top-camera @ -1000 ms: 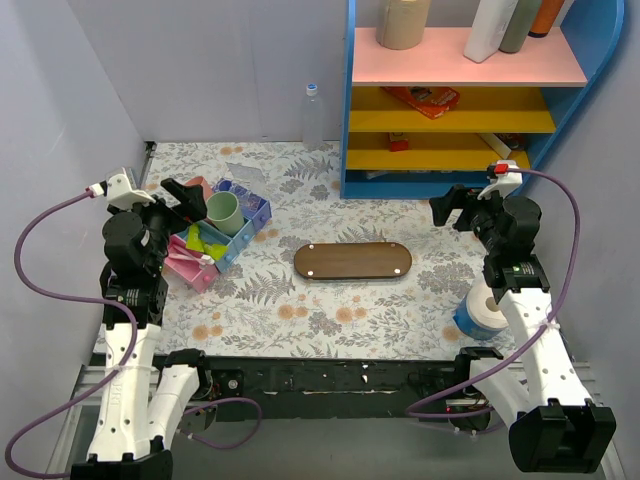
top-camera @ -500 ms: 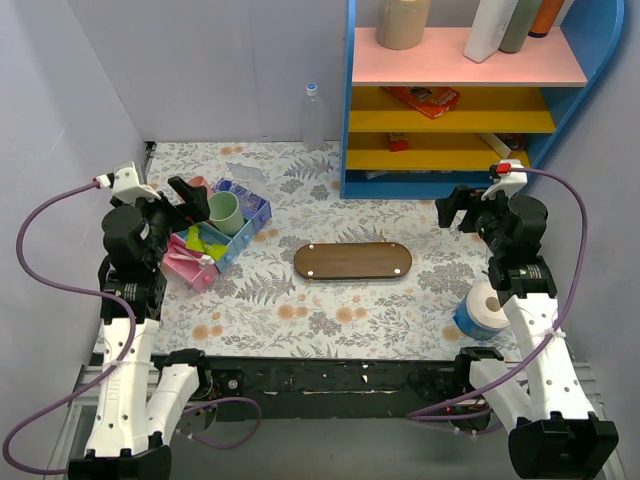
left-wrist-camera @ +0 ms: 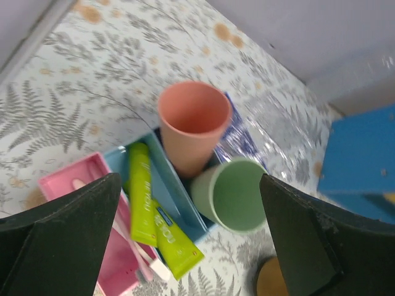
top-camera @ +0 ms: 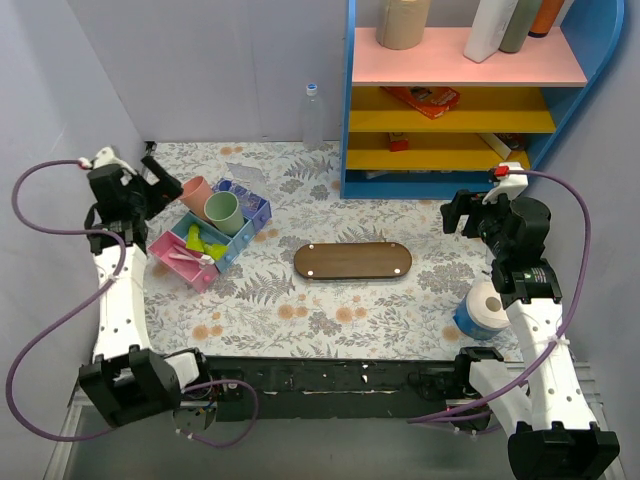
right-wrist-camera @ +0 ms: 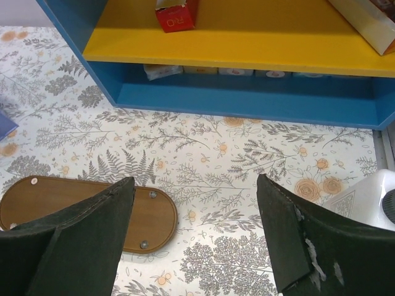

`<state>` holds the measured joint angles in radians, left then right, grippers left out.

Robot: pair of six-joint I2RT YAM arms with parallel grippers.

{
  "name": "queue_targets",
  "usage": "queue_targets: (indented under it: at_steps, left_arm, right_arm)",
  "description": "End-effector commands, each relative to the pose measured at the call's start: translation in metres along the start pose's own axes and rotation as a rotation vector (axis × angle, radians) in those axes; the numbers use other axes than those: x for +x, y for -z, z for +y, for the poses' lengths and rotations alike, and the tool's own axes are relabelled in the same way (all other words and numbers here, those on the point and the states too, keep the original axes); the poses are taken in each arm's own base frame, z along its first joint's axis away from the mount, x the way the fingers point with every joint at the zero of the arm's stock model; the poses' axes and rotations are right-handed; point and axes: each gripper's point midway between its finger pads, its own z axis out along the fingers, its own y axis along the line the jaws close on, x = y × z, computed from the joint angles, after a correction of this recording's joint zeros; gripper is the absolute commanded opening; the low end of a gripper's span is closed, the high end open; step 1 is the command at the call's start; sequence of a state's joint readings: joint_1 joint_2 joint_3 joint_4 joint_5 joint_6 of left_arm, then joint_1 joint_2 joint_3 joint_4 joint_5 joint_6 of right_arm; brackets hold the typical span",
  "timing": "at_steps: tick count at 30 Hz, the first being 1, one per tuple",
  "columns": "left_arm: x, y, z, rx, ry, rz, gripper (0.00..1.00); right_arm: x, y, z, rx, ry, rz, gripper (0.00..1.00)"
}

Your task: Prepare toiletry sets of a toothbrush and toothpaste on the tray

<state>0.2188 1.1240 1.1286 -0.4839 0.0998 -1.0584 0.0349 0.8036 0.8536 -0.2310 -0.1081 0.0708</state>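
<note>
The dark-brown oval tray (top-camera: pixel 352 261) lies mid-table with nothing on it; its right end shows in the right wrist view (right-wrist-camera: pixel 80 209). Two lime-green toothpaste tubes (left-wrist-camera: pixel 148 209) lie in the blue compartment of the organiser (top-camera: pixel 240 240). A pale toothbrush (left-wrist-camera: pixel 133 253) lies in its pink compartment. A pink cup (left-wrist-camera: pixel 192 123) and a green cup (left-wrist-camera: pixel 237 194) stand in it too. My left gripper (top-camera: pixel 163 180) is open and empty, held high at the organiser's far left (left-wrist-camera: pixel 191 246). My right gripper (top-camera: pixel 455 215) is open and empty, above the table right of the tray (right-wrist-camera: pixel 194 240).
A blue shelf unit (top-camera: pixel 450 100) with bottles and boxes stands at the back right. A clear bottle (top-camera: pixel 313 115) stands against the back wall. A blue-and-white roll (top-camera: pixel 480 310) sits near the right arm. The left wall is close behind my left arm.
My left arm has moved down and slightly to the left, with its gripper still at the organiser. My right gripper has drifted slightly right.
</note>
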Motion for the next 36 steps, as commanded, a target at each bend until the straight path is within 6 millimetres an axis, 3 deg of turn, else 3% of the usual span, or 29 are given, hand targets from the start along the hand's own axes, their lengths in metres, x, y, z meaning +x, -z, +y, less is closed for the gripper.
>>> queue_targets:
  at_steps: [1, 4, 10, 12, 17, 24, 36]
  left_arm:
    - [-0.044, -0.007, 0.024, 0.011, 0.202, -0.069, 0.96]
    - [-0.044, -0.028, 0.042, 0.013, 0.278, -0.041, 0.96]
    - [-0.015, -0.072, 0.071, 0.023, 0.366, 0.135, 0.78]
    - [-0.008, -0.081, 0.073, 0.029, 0.378, 0.174, 0.72]
    - [0.006, -0.110, 0.080, 0.026, 0.418, 0.235, 0.68]
    - [0.028, -0.141, 0.076, 0.026, 0.407, 0.320, 0.64]
    - [0.030, -0.158, 0.060, 0.053, 0.376, 0.353, 0.55]
  right_arm:
    - [-0.028, 0.011, 0.005, -0.017, 0.033, -0.079, 0.86]
    - [-0.028, 0.013, 0.005, -0.014, 0.034, -0.085, 0.86]
    - [-0.028, 0.015, 0.007, -0.021, 0.036, -0.092, 0.86]
    - [-0.027, 0.015, 0.007, -0.025, 0.036, -0.092, 0.86]
    - [-0.027, 0.016, 0.009, -0.032, 0.036, -0.095, 0.86]
    - [-0.028, 0.017, 0.005, -0.009, 0.038, -0.099, 0.86]
    - [-0.026, 0.016, 0.005, -0.008, 0.038, -0.095, 0.86]
